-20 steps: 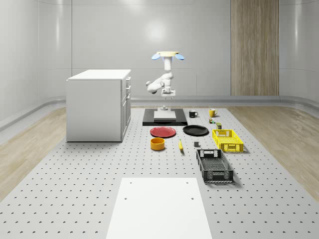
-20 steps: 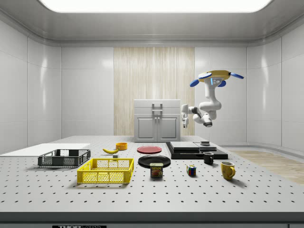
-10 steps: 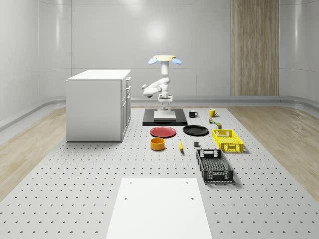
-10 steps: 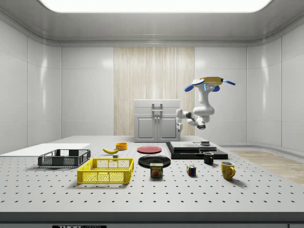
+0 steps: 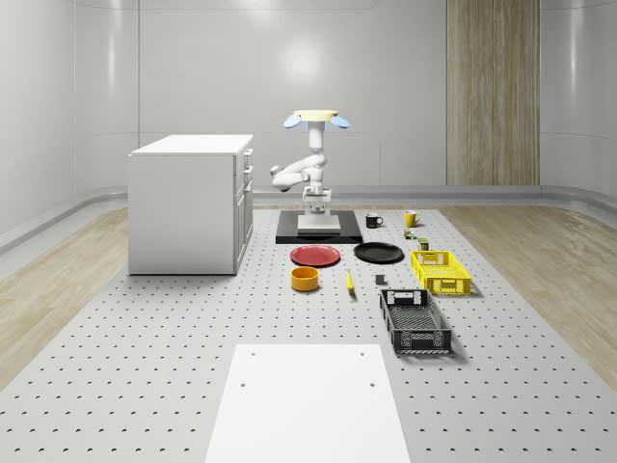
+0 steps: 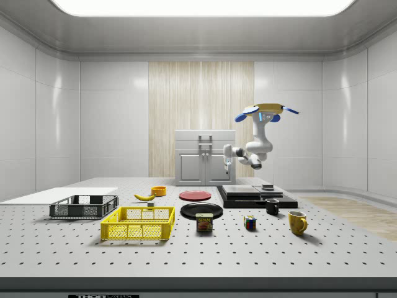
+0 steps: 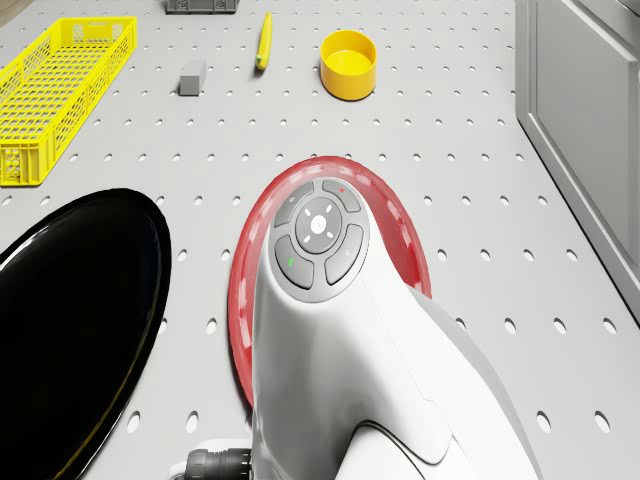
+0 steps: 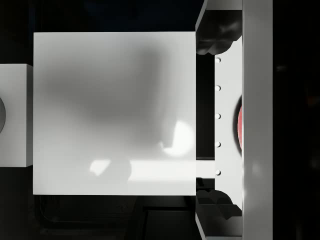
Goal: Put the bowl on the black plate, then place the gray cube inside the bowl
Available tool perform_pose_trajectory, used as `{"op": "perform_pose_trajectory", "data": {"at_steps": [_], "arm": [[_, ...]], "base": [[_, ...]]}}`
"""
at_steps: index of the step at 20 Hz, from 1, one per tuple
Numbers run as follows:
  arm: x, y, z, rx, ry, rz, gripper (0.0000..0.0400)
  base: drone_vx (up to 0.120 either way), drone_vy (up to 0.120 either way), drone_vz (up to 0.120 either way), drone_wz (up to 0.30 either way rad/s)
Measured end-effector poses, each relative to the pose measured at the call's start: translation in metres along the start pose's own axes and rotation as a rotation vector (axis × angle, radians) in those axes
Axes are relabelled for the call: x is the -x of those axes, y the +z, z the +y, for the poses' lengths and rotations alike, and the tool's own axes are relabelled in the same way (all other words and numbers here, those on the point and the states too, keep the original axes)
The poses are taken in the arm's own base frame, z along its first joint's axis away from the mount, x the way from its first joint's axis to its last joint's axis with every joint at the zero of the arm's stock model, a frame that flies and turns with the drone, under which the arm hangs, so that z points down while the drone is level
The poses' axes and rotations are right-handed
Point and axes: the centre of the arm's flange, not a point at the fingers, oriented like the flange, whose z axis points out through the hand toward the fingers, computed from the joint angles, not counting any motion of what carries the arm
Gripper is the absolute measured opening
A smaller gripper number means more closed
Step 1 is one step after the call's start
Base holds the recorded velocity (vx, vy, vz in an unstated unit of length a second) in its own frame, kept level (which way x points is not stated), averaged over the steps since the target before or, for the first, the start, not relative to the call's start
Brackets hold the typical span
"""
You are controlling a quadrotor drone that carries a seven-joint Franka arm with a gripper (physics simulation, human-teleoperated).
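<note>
Drone (image 6: 265,111) hovers above black launch pad (image 5: 319,234); claw (image 6: 227,166) points down, empty, opening unclear. Bowl (image 5: 306,279) beyond red plate (image 5: 316,256), ungrasped; approach pending.

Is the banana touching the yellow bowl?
Apart. In the drone view, bare table shows between the banana and the yellow bowl; the whole-scene view shows the same gap.
</note>
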Motion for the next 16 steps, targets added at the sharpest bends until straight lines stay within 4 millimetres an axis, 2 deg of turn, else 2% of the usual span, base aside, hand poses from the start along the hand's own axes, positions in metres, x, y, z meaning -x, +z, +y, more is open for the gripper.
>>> {"op": "perform_pose_trajectory", "data": {"at_steps": [11,16], "arm": [[0.0000,0.0000,0.0000,0.001,0.000,0.001,0.0400],[0.0000,0.0000,0.0000,0.001,0.000,0.001,0.0400]], "base": [[0.120,0.000,-0.120,0.000],[0.120,0.000,-0.008,0.000]]}}
